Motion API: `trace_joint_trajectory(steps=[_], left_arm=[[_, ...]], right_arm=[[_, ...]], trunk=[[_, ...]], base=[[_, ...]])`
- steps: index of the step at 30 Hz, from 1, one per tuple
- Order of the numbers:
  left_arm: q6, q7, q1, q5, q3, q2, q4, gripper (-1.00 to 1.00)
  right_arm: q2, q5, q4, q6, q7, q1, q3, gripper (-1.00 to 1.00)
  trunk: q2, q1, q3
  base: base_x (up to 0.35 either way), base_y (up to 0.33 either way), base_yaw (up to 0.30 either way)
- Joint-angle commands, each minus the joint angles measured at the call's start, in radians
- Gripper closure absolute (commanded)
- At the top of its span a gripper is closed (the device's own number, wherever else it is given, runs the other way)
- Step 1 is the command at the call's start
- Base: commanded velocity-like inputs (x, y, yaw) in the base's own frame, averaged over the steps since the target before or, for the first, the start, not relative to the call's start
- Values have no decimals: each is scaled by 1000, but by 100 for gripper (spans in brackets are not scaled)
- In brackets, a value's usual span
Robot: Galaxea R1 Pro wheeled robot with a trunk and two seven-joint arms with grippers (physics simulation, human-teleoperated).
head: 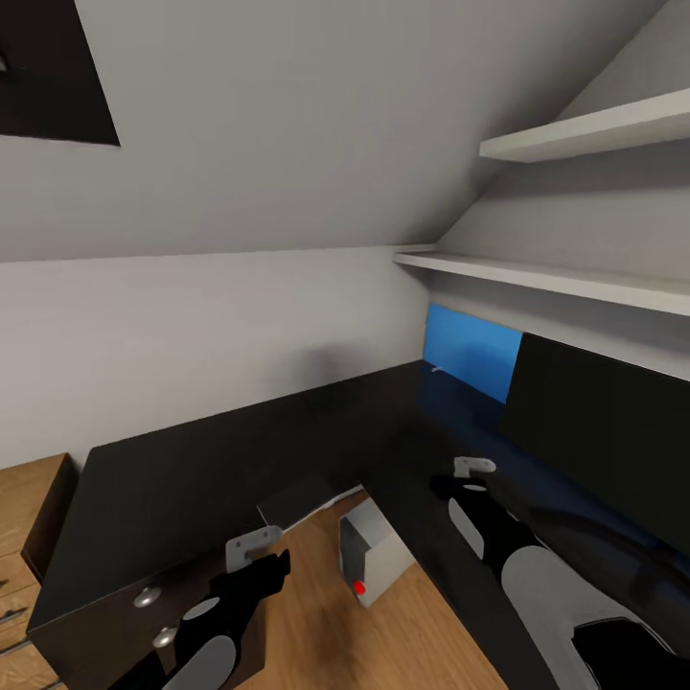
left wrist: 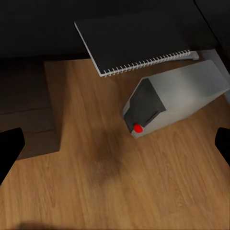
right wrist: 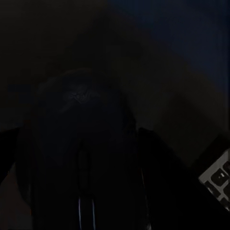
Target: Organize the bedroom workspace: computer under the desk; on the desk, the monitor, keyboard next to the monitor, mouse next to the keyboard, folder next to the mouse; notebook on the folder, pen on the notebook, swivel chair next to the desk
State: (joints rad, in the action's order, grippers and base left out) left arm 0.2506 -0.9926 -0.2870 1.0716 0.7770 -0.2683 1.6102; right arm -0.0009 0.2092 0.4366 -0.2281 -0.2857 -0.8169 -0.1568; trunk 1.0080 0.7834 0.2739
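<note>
My right gripper (head: 470, 482) hovers low over the black desk (head: 192, 470), just in front of the black monitor (head: 604, 431). In the right wrist view a dark mouse (right wrist: 81, 158) sits very close between the fingers (right wrist: 158, 163), which press against its sides. A corner of the keyboard (right wrist: 218, 184) shows beside it. My left gripper (head: 271, 563) hangs open above the wooden floor under the desk. Below it stands the grey computer (left wrist: 177, 96) with a red button. A dark spiral notebook (left wrist: 139, 43) lies on the desk behind it.
The desk is L-shaped and wraps around the floor gap where the computer (head: 369, 556) stands. A blue panel (head: 474, 350) leans at the wall behind the monitor. Two white shelves (head: 537, 273) jut out above. A wooden drawer unit (head: 29, 517) stands at the left.
</note>
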Motion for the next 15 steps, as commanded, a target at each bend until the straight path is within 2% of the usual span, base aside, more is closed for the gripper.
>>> trace_joint_trajectory(steps=[1,15], left_arm=[[5,-6,-1,2,2,0,2,-100],[4,-6,-1,1,0,3,5,-100]], right_arm=[[-2,13,2,-4,-9,-1,-8,100],[-5,13,3,5,-6,-1,-9,100]], trunk=[[1,0,1],[92,50,42]], base=[[5,1,0],[0,0,0]])
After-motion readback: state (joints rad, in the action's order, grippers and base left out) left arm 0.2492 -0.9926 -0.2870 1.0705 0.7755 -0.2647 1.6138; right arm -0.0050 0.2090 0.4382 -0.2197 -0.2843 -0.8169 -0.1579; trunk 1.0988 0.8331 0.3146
